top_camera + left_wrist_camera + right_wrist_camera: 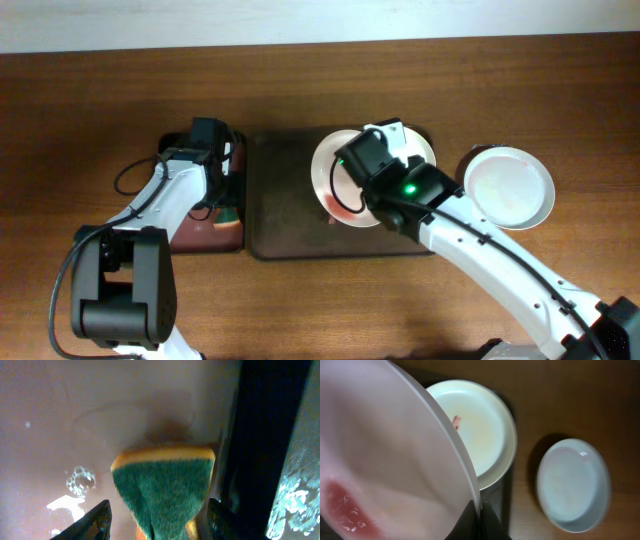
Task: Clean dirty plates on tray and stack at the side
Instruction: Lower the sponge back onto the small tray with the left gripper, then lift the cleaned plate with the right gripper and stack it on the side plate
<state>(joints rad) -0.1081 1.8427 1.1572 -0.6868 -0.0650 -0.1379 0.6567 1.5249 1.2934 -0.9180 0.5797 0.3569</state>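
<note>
My right tool [479, 519] pinches the streaked plate [380, 460] by its rim; the sponge [160, 485] sits leftward inside my left tool [157, 517], grip unclear.

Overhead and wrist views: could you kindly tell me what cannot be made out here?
Right pincer: right wrist view, all but its fingertips cut off below.
Lower plate on the tray: overhead, largely hidden under the held plate.
Left pincer grip on the sponge: left wrist view, cut off at the bottom edge.

held plate [385, 460]: blurred, cut off left and bottom
second plate [485, 430]: left part behind held plate
sponge [162, 490]: bottom cut off, grip unclear
</note>
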